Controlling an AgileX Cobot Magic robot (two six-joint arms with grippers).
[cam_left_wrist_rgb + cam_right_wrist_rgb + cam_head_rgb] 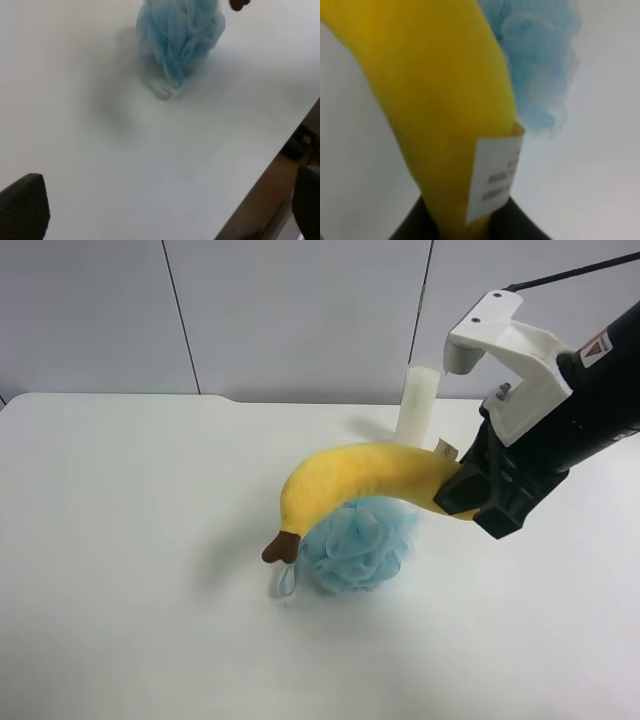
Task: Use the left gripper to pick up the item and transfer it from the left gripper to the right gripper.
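The yellow plush banana [360,475] hangs in the air above the table, its brown stem tip [281,547] pointing down toward the exterior high view's left. The right gripper [465,495], on the black arm with the white bracket, is shut on the banana's other end beside the tan tag [446,450]. In the right wrist view the banana [435,100] and its tag [495,175] sit between the right gripper's [470,225] fingers. The left gripper [165,210] is open and empty over bare table; it is out of the exterior high view. The stem tip [237,4] shows at the frame edge of the left wrist view.
A light-blue mesh bath sponge [360,545] lies on the white table [120,540] right under the banana; it also shows in both wrist views [535,60] [180,35]. A tall white cylinder [418,405] stands behind it. The table edge [270,170] runs near the left gripper.
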